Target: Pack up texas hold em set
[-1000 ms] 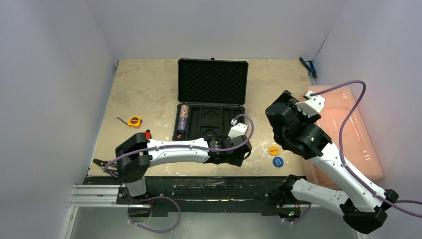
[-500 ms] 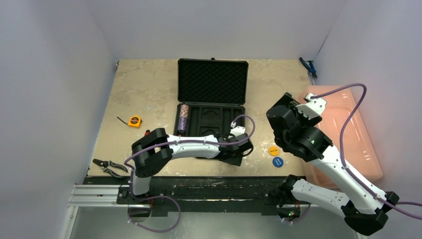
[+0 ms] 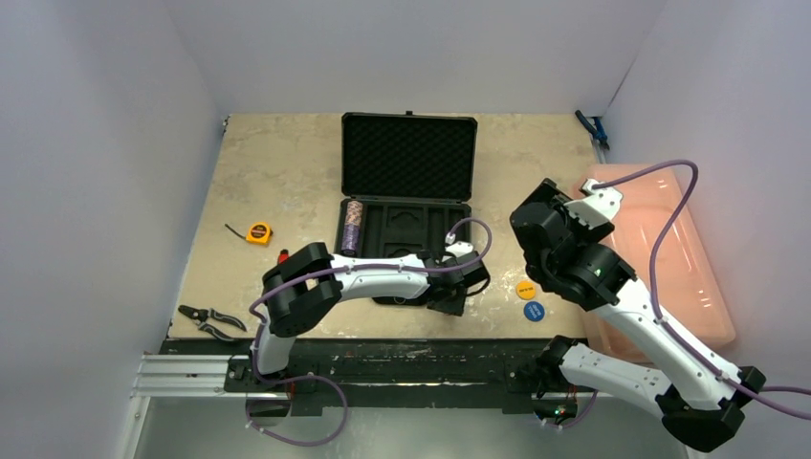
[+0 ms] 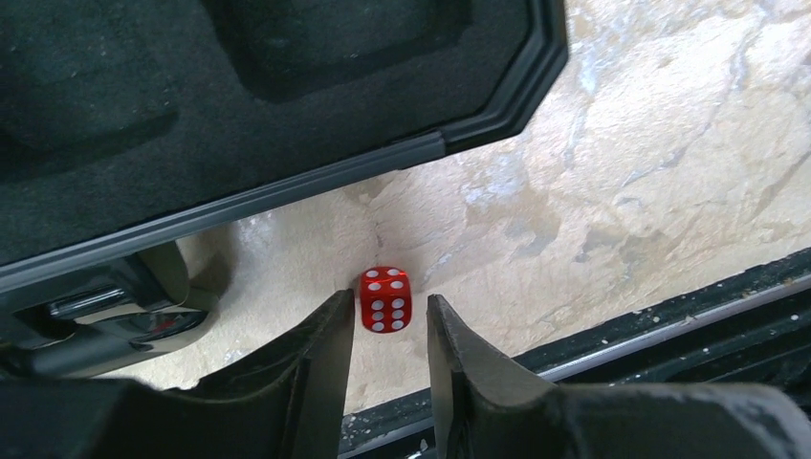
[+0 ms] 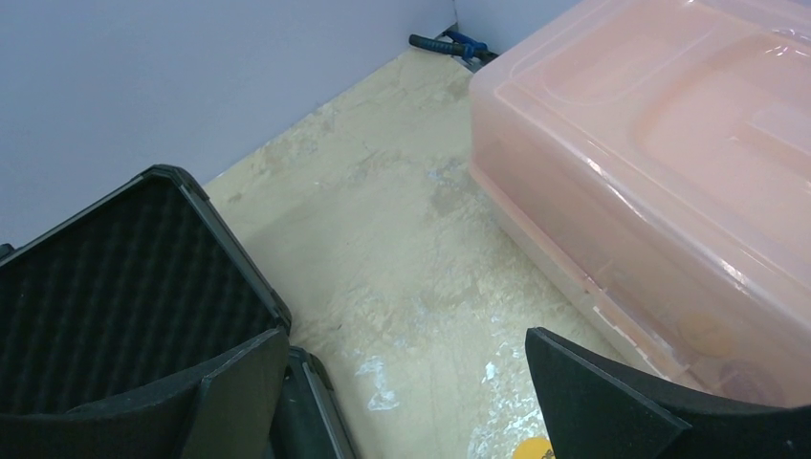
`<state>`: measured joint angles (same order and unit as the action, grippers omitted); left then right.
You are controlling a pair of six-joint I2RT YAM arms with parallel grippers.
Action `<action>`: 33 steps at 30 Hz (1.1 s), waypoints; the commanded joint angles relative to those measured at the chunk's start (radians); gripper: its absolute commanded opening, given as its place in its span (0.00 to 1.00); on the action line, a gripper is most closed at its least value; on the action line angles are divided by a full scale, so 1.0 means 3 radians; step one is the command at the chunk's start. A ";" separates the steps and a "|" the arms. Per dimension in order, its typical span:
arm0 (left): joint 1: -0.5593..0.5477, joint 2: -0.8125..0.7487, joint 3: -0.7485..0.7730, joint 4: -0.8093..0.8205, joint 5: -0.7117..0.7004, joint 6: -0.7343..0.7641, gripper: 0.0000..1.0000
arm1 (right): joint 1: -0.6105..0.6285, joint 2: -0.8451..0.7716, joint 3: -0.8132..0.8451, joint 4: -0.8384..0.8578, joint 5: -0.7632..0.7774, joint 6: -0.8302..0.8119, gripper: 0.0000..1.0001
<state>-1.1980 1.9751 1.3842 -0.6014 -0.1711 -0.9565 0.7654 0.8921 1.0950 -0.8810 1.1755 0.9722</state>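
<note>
Red die (image 4: 385,299) straddled beside the briefcase (image 3: 409,163) edge
Top view: briefcase open mid-frame. Left wrist view: die, lower centre, is flanked by parted left jaws, ungripped; bare desk (image 4: 669,143) lies rightward. Right wrist view: right jaws are held wide, empty.

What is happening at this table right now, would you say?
The left claw is down at the table in front of the open black case, fingers either side of a red die, not clamped. The right claw hangs wide open and empty between case and pink bin. A chip stack lies in the tray; a yellow disc and a blue disc lie on the table.
</note>
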 commanded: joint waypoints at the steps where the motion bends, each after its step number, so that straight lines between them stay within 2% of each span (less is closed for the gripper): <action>1: 0.0000 0.0000 0.0115 -0.0147 -0.0075 -0.0141 0.31 | -0.0005 0.0018 -0.0038 0.0099 0.0017 -0.0014 0.99; 6: 0.0000 0.0043 0.0142 -0.0185 -0.0051 -0.0164 0.28 | -0.0009 -0.0011 -0.0091 0.0099 -0.0025 0.0016 0.99; 9: 0.0000 0.0073 0.0162 -0.0177 -0.0021 -0.0151 0.22 | -0.0007 -0.0028 -0.0102 0.0091 -0.0044 0.0019 0.99; 14: 0.0005 0.0135 0.0211 -0.0168 0.0029 -0.0120 0.19 | -0.0009 -0.0051 -0.0115 0.0069 -0.0048 0.0031 0.99; 20: 0.0010 0.0155 0.0254 -0.0160 0.0032 -0.0069 0.00 | -0.0008 -0.0071 -0.0147 0.0068 -0.0062 0.0052 0.99; 33: -0.0063 -0.0345 0.0010 0.0072 -0.0293 0.0126 0.00 | -0.0005 -0.0036 -0.0094 0.0104 -0.0039 -0.0043 0.99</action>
<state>-1.2018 1.9690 1.3979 -0.6258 -0.1997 -0.9600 0.7654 0.8814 1.0546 -0.8680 1.1484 0.9672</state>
